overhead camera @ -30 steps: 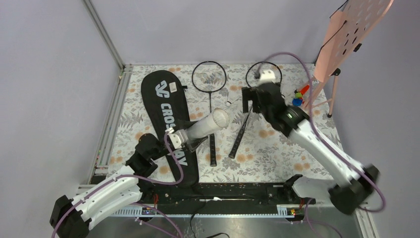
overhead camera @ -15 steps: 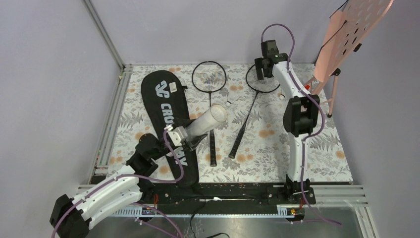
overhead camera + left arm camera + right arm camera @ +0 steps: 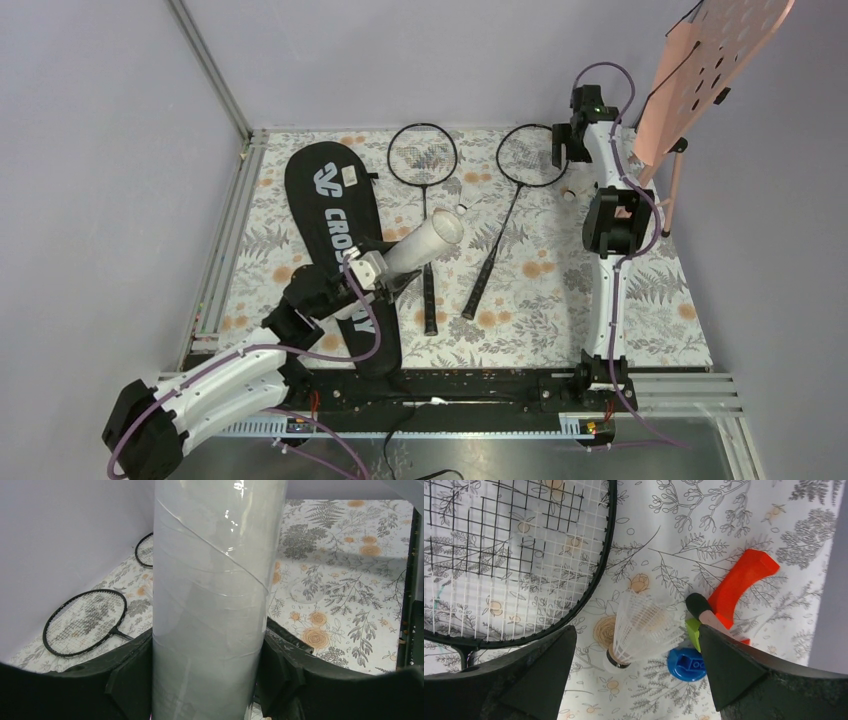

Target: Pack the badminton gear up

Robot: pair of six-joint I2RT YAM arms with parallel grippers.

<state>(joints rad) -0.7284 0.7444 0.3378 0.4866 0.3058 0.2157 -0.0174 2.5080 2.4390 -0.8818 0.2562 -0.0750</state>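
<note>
My left gripper [image 3: 378, 272] is shut on the long white tube [image 3: 425, 243], which it holds tilted over the black CROSSWAY bag [image 3: 330, 215]. In the left wrist view the tube [image 3: 215, 590] fills the gap between the jaws of that gripper [image 3: 207, 652]. Two black rackets [image 3: 423, 156] [image 3: 531, 157] lie on the flowered cloth. My right gripper [image 3: 636, 637] is open, hovering over a white shuttlecock [image 3: 641, 625] that lies between its jaws' line; in the top view this gripper [image 3: 566, 160] is at the far right. Another shuttlecock [image 3: 461, 209] lies near the tube's mouth.
Small toys lie right beside the shuttlecock: an orange piece [image 3: 744, 577], a green one [image 3: 694, 630] and a blue one [image 3: 686, 664]. The right racket's head [image 3: 514, 560] is just left of it. The pink perforated board [image 3: 715, 60] on its stand is at the far right corner.
My right arm has swung from the table's middle out to the far right corner, over the shuttlecock by the toys. The left arm has barely moved with the tube.
</note>
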